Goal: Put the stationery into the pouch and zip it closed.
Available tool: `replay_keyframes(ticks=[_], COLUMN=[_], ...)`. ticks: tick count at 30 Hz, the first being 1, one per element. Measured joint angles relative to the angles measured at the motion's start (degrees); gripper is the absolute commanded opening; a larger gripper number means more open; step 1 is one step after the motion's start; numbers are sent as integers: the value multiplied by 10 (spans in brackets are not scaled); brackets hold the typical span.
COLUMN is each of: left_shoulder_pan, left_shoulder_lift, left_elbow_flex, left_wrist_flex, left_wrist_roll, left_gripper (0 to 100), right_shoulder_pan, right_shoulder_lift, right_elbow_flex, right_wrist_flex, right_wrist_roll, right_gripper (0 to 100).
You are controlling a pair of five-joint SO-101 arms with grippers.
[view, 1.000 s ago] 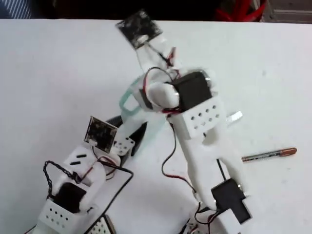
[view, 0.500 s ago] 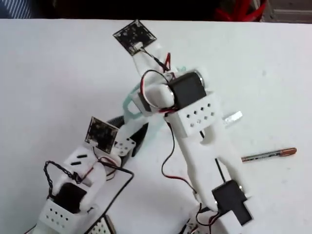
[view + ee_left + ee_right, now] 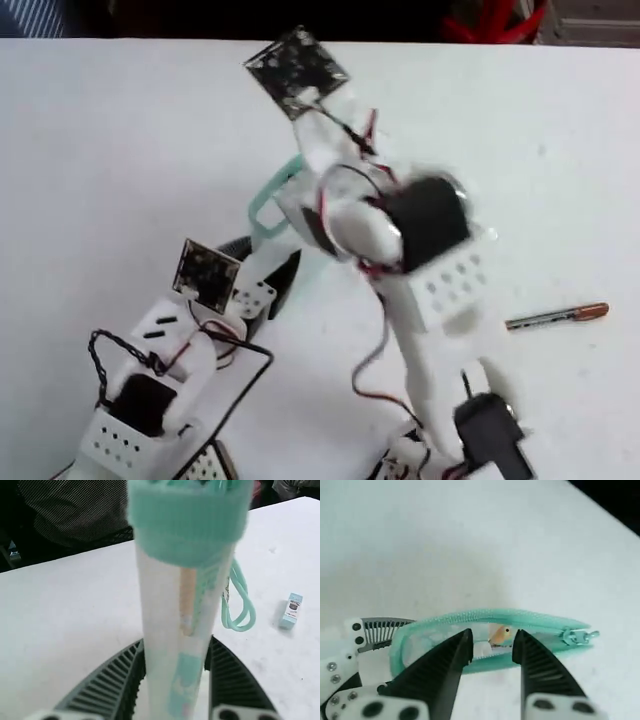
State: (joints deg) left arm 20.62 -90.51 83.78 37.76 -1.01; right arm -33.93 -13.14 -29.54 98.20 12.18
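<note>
Mint-green pouch point(image 3: 445, 617) sits clamped in your left gripper point(image 3: 177, 647), towards 11 o'clock. Your right gripper point(image 3: 492, 635) has swung over its unzipped mouth, jaws apart and empty. The pen point(image 3: 555, 317) at 3 o'clock needs fetching.

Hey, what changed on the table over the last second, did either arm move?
The right arm swung its wrist section rightward and back toward the arms' bases in the high view, with the open right gripper above the mouth of the pouch. Nothing was grabbed or released. The left gripper stayed shut on the pouch, and the pen lay where it was.
</note>
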Motion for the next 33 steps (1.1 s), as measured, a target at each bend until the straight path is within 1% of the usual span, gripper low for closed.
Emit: replay_keyframes(ticks=[1,3,7,12,17,19,24,33], left_shoulder_pan=[0,0,0,0,0,0,0,0], left_shoulder_lift=[0,0,0,0,0,0,0,0], left_elbow_flex=[0,0,0,0,0,0,0,0], left_wrist_flex=[0,0,0,0,0,0,0,0], left_wrist_roll=[0,0,0,0,0,0,0,0], left_gripper=[195,195,195,195,195,195,195,194], right_shoulder_pan=[1,31,119,242,357,398,487,556], right_shoulder_lift=[-12,-34,-47,-38,-23,-13,9,17], right_elbow_flex=[-5,-11,-5,47,124,167,302,534], right_wrist_flex=[0,0,0,0,0,-6,-93,-293], right_wrist_roll=[0,0,1,11,115,144,160,164], right_gripper=[136,136,137,137,135,135,137,137])
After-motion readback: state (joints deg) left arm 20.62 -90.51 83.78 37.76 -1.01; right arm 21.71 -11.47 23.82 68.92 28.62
